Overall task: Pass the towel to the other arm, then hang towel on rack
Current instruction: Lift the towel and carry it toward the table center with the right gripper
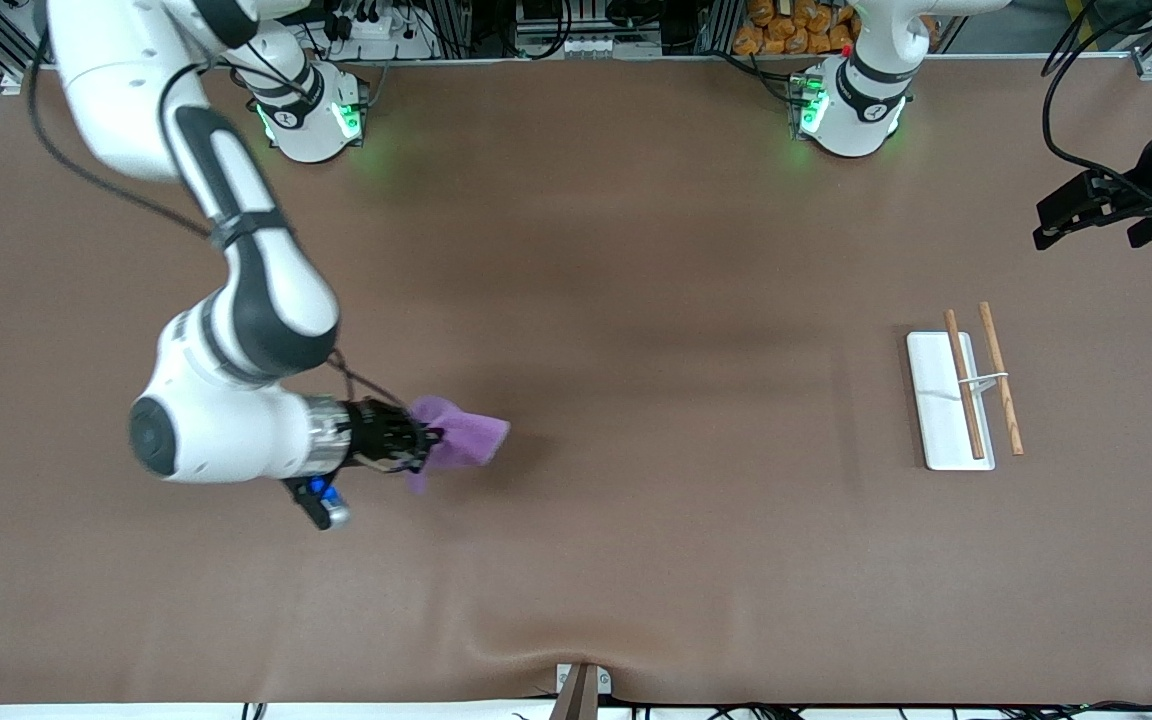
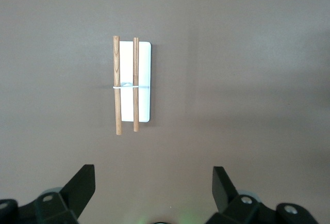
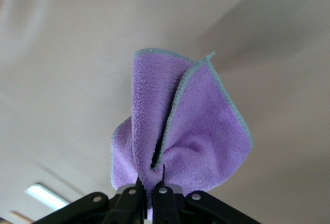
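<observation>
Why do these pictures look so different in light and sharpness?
Front view: even light, green glow at the arm bases, a soft shadow beside the towel. Left wrist view: sharp on the rack, a faint shadow beside it. Right wrist view: the towel is crisp, the background washed out and blurred.

A brown table (image 1: 636,300) carried the scene, its covering rumpled at the edge nearest the front camera. Directly on it, toward the left arm's end, lay the rack (image 1: 966,395): a white base plate bearing two parallel wooden rods.
</observation>
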Robot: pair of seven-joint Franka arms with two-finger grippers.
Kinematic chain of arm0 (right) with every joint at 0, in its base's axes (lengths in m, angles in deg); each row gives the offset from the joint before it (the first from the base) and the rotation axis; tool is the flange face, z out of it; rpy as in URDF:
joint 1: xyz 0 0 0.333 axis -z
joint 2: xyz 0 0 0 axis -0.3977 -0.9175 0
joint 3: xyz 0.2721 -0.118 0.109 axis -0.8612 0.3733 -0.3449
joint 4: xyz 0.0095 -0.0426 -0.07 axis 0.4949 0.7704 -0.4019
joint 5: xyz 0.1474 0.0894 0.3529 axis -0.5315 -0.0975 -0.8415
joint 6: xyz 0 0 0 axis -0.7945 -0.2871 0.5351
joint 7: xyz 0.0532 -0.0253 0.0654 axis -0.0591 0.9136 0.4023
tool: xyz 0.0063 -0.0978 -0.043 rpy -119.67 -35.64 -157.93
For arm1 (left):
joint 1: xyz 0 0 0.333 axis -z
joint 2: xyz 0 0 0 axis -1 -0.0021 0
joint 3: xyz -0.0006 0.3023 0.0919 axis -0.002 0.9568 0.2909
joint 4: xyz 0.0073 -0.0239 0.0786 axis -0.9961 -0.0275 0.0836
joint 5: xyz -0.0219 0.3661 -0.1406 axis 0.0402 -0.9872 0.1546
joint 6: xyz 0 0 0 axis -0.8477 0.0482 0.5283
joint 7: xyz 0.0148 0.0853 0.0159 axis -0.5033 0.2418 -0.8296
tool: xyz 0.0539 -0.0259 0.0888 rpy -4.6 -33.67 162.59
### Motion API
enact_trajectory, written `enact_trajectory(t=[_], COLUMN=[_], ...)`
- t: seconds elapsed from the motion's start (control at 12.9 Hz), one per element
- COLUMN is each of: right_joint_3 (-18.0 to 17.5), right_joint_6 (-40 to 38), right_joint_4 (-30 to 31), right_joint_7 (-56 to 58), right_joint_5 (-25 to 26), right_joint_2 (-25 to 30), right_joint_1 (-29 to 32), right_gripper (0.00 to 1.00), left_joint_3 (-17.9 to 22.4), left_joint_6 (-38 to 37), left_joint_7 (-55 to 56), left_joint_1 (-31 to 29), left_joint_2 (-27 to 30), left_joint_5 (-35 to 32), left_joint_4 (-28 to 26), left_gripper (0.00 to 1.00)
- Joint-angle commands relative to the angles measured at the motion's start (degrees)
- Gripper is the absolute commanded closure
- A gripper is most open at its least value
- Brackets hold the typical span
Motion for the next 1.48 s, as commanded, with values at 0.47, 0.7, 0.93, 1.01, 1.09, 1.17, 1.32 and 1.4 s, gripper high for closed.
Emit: enact_trajectory(t=[0.47, 0.7, 0.93, 1.01, 1.09, 1.17, 1.32, 1.4], right_joint_3=[0.6, 0.7, 0.7, 0.6, 0.6, 0.7, 0.9, 1.3], right_joint_6=[21.2, 33.4, 42.1, 42.9, 43.0, 43.0, 43.0, 43.0], right_joint_4=[-3.1, -3.4, -3.5, -3.6, -4.3, -4.6, -4.6, -4.6], right_joint_7=[-25.7, -36.3, -46.5, -48.5, -50.3, -51.4, -52.9, -54.9], right_joint_5=[-7.9, -8.9, -8.9, -8.9, -8.9, -8.9, -8.9, -8.8], right_joint_2=[0.2, 0.2, 0.2, 0.2, 0.2, 0.2, 0.3, 0.3], right_joint_1=[-11.6, -16.0, -18.9, -19.2, -19.4, -20.6, -21.9, -22.5], right_gripper=[1.00, 1.00, 1.00, 1.00, 1.00, 1.00, 1.00, 1.00], left_joint_3=[-0.5, -0.6, -0.8, -0.8, -0.8, -0.8, -0.8, -0.8], left_joint_6=[-0.5, 1.5, 5.2, 6.7, 8.1, 9.4, 11.5, 11.5], left_joint_7=[-0.3, 0.8, 4.9, 7.5, 10.6, 13.9, 20.7, 24.7], left_joint_1=[0.4, 1.0, 3.3, 4.3, 5.3, 6.2, 6.3, 6.3], left_joint_2=[-1.7, -3.4, -6.0, -7.1, -8.3, -9.1, -12.2, -14.7], left_joint_5=[0.1, 3.0, 5.3, 5.9, 7.0, 8.5, 13.6, 15.8], left_joint_4=[1.0, 1.0, 1.2, 1.4, 1.6, 1.7, 3.5, 6.2], left_gripper=[0.00, 0.00, 0.00, 0.00, 0.00, 0.00, 0.00, 0.00])
